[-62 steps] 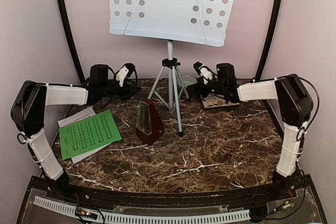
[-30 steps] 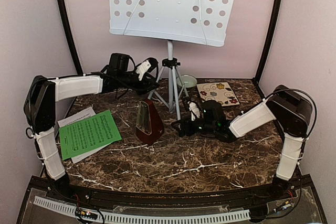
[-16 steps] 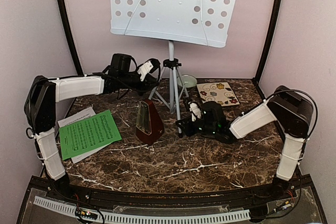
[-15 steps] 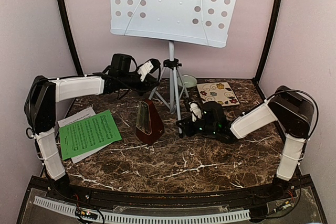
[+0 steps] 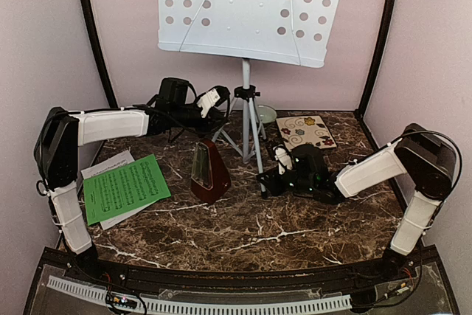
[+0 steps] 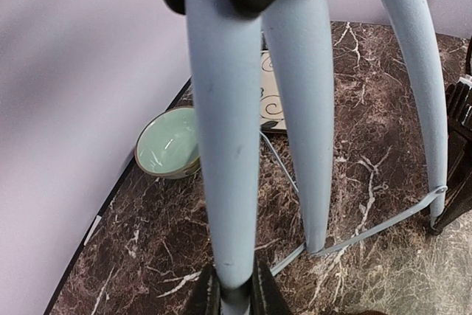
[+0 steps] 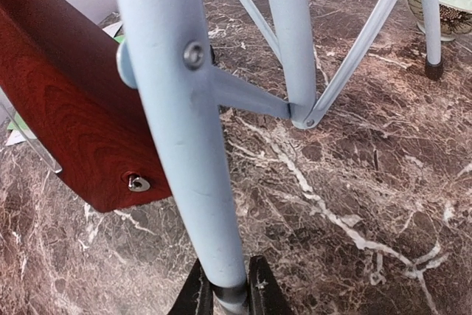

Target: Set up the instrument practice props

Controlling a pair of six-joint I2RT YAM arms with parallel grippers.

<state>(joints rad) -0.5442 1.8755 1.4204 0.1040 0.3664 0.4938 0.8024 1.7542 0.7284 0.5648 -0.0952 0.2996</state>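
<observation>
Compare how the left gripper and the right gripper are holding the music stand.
The left gripper clamps the left tripod leg partway up, well off the table; the right gripper clamps the front leg down at its foot. The left gripper sits behind the metronome, the right gripper beside it. Both are shut on pale legs of the same stand.

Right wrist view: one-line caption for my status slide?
Right tool clamped low on a pale tripod leg, red-brown metronome beside it, marble table beneath.
</observation>
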